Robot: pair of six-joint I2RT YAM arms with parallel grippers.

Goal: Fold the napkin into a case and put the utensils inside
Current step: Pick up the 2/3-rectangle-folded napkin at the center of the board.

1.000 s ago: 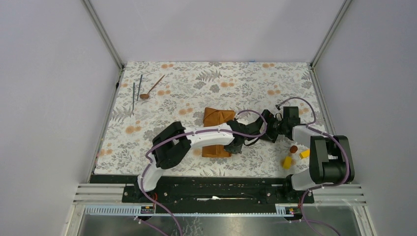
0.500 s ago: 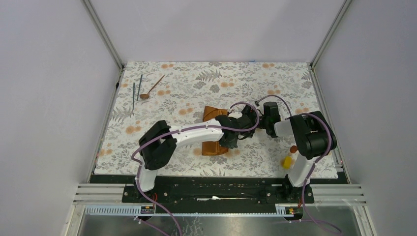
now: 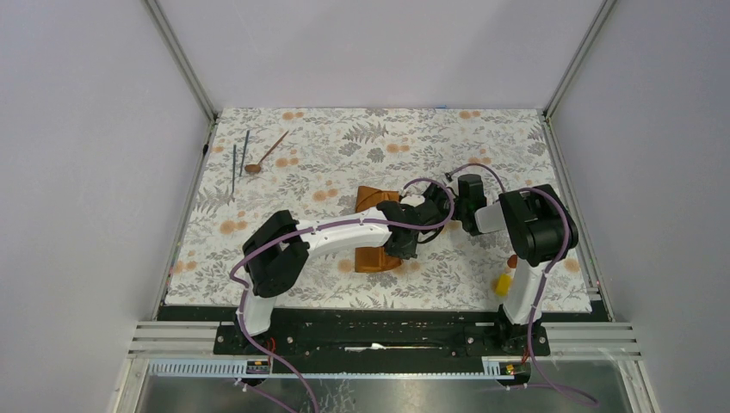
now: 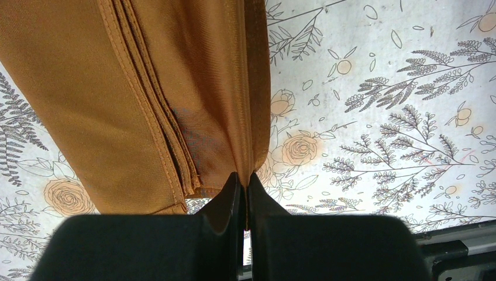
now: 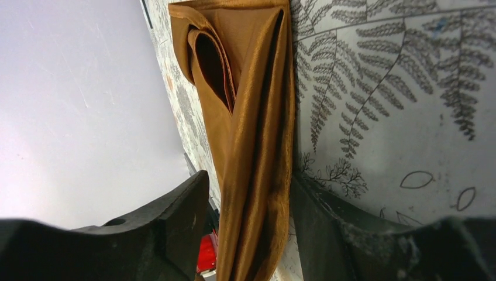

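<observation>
right arm (image 3: 527, 225) swung inward, jaws straddling napkin (image 5: 251, 117); left jaws pinching.

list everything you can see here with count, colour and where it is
tablecloth: 1, grey floral with orange blooms, covering the table
napkin: 1, rust-orange, folded, centre
spoon: 1, copper-brown, far left
rods: 2, dark grey, just left of the spoon
block: 1 visible, yellow, near right
left end effector: 1, black, shut on a napkin fold
right end effector: 1, black, open, fingers either side of the napkin's edge
</observation>
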